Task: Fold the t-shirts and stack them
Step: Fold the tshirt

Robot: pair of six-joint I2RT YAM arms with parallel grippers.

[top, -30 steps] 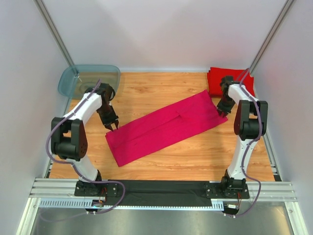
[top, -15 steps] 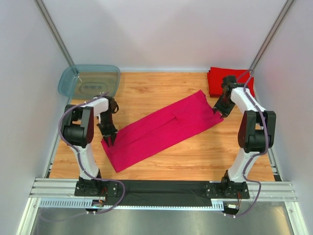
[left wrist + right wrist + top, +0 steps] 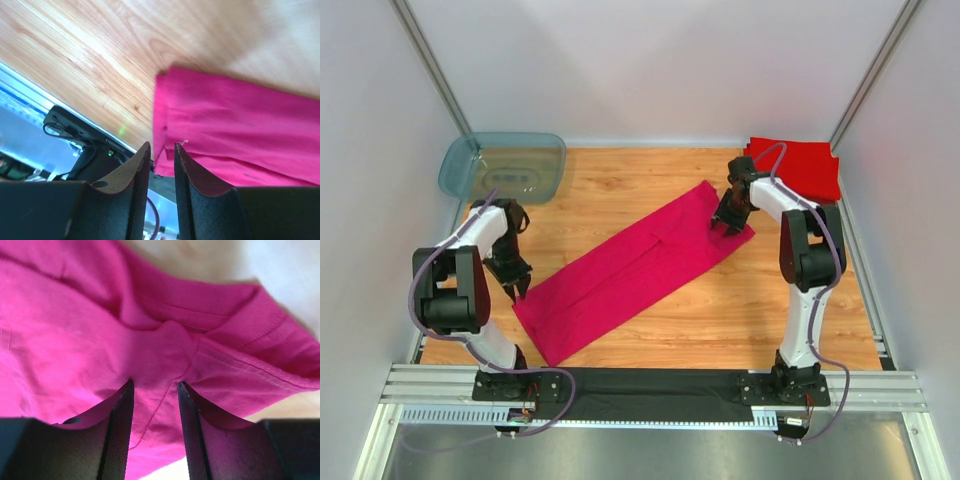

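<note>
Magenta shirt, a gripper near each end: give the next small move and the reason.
Probably slide the shirt's right end toward the back of the table. The magenta shirt lies as one long strip, each gripper part open near an end, so turning it looks due.

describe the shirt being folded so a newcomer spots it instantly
On the wooden table, find the long cloth strip running diagonally from near-left to far-right: the magenta-pink t-shirt. Unlike the brighter red shirts folded in the far-right corner, it lies stretched between both arms.
</note>
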